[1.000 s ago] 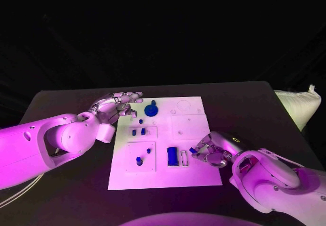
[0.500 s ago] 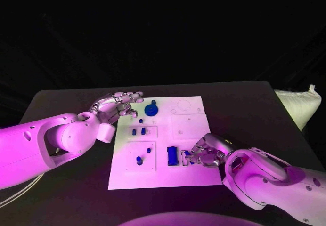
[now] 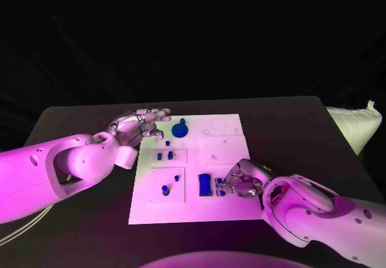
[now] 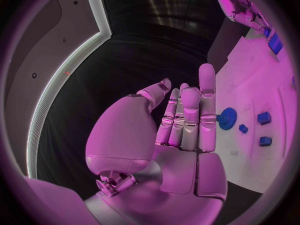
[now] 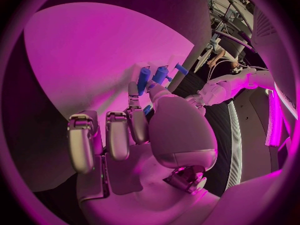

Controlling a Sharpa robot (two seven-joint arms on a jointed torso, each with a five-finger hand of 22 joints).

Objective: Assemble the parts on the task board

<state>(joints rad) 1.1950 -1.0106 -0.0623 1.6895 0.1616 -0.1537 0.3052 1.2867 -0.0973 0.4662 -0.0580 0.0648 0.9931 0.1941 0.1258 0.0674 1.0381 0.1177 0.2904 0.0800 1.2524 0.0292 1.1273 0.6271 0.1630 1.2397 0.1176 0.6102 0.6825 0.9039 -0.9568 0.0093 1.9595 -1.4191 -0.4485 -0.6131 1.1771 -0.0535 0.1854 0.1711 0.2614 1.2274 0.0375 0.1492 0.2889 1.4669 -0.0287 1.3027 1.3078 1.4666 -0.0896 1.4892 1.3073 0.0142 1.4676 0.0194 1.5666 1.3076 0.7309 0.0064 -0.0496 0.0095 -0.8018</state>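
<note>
The white task board [image 3: 225, 151] lies mid-table. My right hand [image 3: 241, 181] rests over its right lower part and pinches a small blue part [image 3: 218, 187] between thumb and a finger, close beside an upright blue block [image 3: 204, 185]. The right wrist view shows that part [image 5: 149, 110] at the fingertips over the board [image 5: 106, 55], with blue pegs [image 5: 160, 74] beyond. My left hand [image 3: 143, 124] hovers at the board's far left corner next to a blue gear [image 3: 179, 131]. Its fingers [image 4: 187, 120] are straight and hold nothing, the gear [image 4: 227, 119] just past them.
Small blue parts stand in the board's left recesses [image 3: 164, 157], with more nearer me [image 3: 165, 190]. A white bag [image 3: 354, 125] lies at the table's right edge. Bare black table [image 3: 289, 128] flanks the board.
My right hand has moved slightly left with the small blue part, ending next to the blue block. The left hand has stayed put.
</note>
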